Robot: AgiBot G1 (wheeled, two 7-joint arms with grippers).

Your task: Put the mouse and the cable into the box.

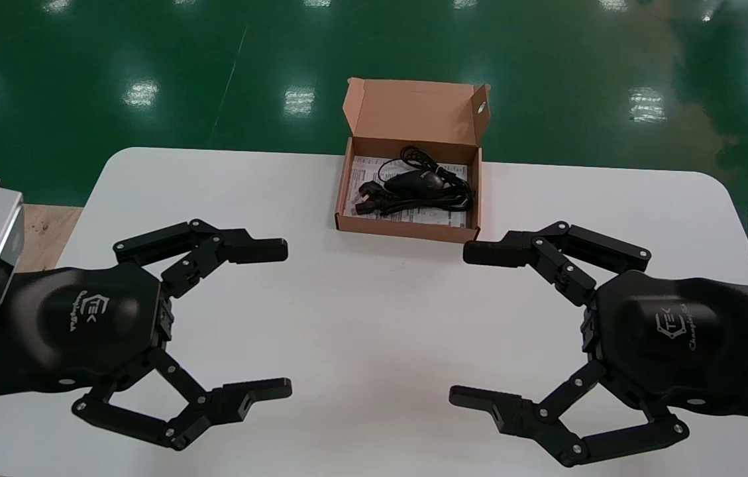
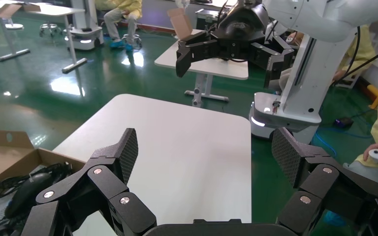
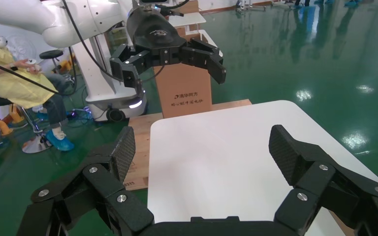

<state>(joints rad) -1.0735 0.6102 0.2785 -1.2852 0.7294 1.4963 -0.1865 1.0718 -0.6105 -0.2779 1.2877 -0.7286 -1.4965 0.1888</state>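
I saw both wide open, empty: left gripper [image 1: 277,320] over table's [image 1: 374,311] front-left, right gripper [image 1: 470,324] front-right. Box [image 1: 407,230] sat at far edge, middle, lid up, ahead between them, maybe slightly nearer right. Mouse [image 1: 419,181] and cable [image 1: 454,196] lay inside already, mouse's long axis across box.
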